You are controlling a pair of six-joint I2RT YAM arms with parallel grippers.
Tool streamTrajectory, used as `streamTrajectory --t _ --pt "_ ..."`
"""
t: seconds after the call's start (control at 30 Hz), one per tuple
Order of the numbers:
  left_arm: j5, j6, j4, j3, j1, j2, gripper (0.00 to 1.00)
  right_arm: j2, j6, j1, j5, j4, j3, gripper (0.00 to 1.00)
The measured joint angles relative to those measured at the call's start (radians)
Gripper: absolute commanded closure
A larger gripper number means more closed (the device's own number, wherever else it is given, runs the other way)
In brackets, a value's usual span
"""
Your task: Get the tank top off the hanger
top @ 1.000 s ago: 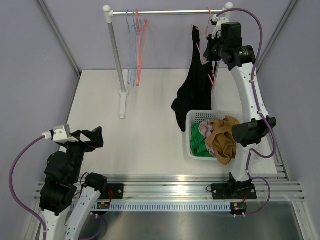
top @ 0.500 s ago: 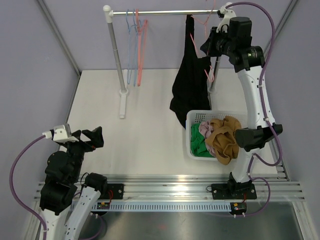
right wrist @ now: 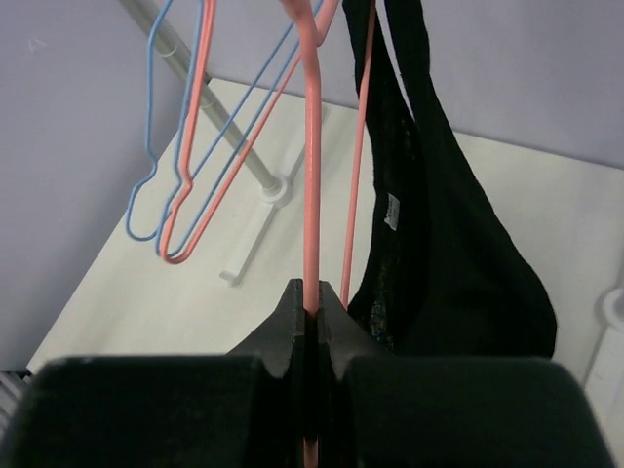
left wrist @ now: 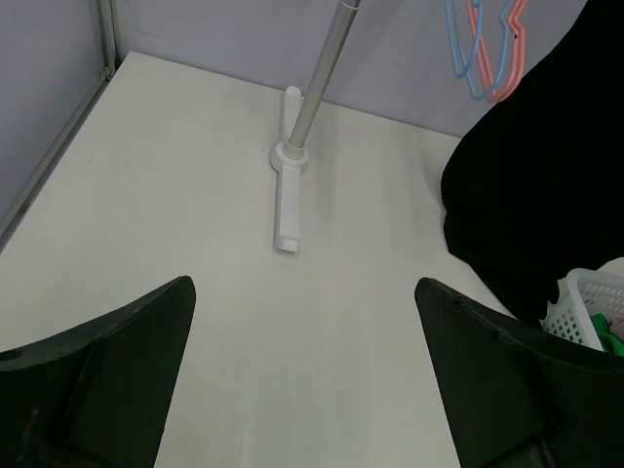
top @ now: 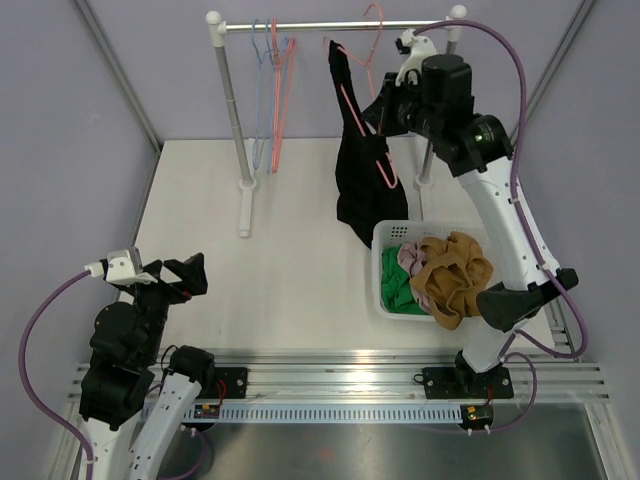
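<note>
The black tank top [top: 358,180] hangs by one strap from a pink wire hanger [top: 384,165], which is tilted with its hook up near the rail. My right gripper [top: 386,108] is shut on the hanger's wire, just right of the garment. In the right wrist view the pink hanger [right wrist: 312,146] runs straight up out of the closed right gripper [right wrist: 314,297], and the tank top [right wrist: 439,263] hangs beside it to the right. My left gripper [top: 185,275] stays low at the near left, open and holding nothing [left wrist: 302,288]. The tank top [left wrist: 531,195] shows at its far right.
A clothes rail [top: 320,24] on a white post [top: 232,110] carries blue and pink bare hangers [top: 272,90]. A white basket [top: 385,290] of green and brown clothes stands below the tank top. The post's foot [left wrist: 290,161] lies ahead of the left gripper.
My right gripper has swung left along the rail, carrying the hanger and tank top with it. The hanger now tilts more. The left arm has not moved.
</note>
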Motion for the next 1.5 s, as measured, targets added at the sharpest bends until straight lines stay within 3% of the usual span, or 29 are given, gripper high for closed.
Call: streamTrajectory --t 0.23,0.43,0.63,1.0,1.3,1.5 --pt "-0.002 0.000 0.000 0.000 0.001 0.008 0.01 -0.129 0.104 0.250 0.321 0.093 -0.255 1.00" --pt "-0.008 0.000 0.000 0.000 0.001 0.019 0.01 -0.139 0.174 0.433 0.629 0.104 -0.292 1.00" --pt "-0.011 0.000 0.000 0.000 0.001 0.022 0.01 -0.145 0.218 0.578 0.777 0.126 -0.392 1.00" --pt "0.066 0.000 -0.001 0.069 0.002 0.144 0.01 -0.243 0.333 0.735 0.777 0.154 -0.622 1.00" --pt "0.389 0.000 0.099 0.230 0.002 0.349 0.01 -0.358 0.378 0.772 0.639 0.177 -0.799 1.00" --pt "0.497 -0.011 0.142 0.237 0.002 0.473 0.01 -0.360 0.381 0.840 0.550 0.182 -0.812 1.00"
